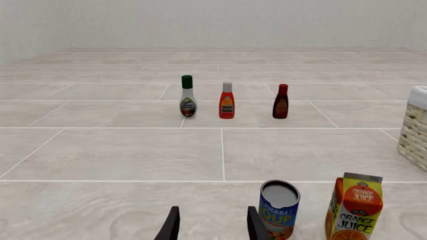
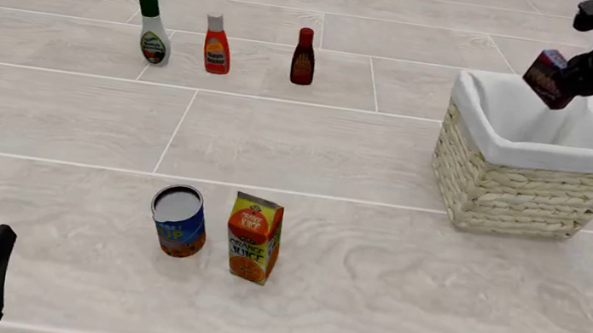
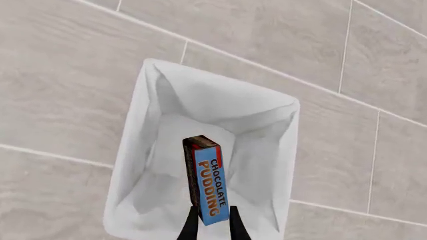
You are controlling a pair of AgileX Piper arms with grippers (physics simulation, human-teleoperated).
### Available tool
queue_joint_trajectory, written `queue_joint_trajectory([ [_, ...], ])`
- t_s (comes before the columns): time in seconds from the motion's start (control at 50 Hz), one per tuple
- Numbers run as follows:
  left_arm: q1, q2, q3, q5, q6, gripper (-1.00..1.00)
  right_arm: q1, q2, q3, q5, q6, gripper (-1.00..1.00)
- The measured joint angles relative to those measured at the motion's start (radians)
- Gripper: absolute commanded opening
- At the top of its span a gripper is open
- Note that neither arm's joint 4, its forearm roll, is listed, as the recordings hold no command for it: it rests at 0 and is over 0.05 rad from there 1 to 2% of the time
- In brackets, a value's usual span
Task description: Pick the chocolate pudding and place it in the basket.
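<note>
Holding the chocolate pudding (image 3: 207, 180) pinched at one end, the right gripper (image 3: 212, 223) hangs directly above the basket (image 2: 529, 193). The box's long axis points down into the white-lined opening. The left gripper (image 1: 212, 225) rests spread and empty, well away.

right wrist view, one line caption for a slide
Right tool holds the pudding box over the open basket.
</note>
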Motion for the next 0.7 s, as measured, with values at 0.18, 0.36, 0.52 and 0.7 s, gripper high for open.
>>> queue_joint_trajectory([
  [0.18,0.000,0.000,0.000,0.000,0.000,1.00,-0.001,0.022,-0.007,0.000,-0.004,-1.00],
  [0.36,0.000,0.000,0.000,0.000,0.000,1.00,-0.001,0.042,-0.010,0.000,-0.008,-1.00],
  [0.52,0.000,0.000,0.000,0.000,0.000,1.00,-0.002,0.055,-0.012,0.000,-0.012,-1.00],
  [0.7,0.000,0.000,0.000,0.000,0.000,1.00,-0.004,0.071,-0.019,0.000,-0.016,-1.00],
])
